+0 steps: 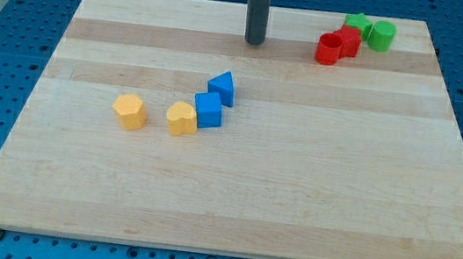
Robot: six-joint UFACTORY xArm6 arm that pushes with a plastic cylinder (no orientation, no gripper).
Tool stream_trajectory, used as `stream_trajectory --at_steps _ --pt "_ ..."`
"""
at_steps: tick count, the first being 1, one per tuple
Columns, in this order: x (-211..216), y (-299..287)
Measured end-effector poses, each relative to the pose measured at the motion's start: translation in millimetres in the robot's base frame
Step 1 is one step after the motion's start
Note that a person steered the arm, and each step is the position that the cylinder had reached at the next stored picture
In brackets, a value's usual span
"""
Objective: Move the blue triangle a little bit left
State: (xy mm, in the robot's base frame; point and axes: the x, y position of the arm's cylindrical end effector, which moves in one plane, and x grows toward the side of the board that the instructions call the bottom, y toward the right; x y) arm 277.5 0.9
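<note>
Camera view shows my tip (254, 41) resting on the desk (232, 200) near the top centre of the frame, well apart from every block. No hand is fitted, so nothing is held; the rod can only shove. The blue triangle (222, 87) sits at centre frame, its lower left corner touching the blue cube (208, 110), which abuts the yellow heart (181, 118). To push it leftward, I judge my tip should come round to its right side.
</note>
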Motion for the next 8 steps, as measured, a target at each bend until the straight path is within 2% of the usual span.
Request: stream_trajectory --at_steps 8 --pt "2 -11"
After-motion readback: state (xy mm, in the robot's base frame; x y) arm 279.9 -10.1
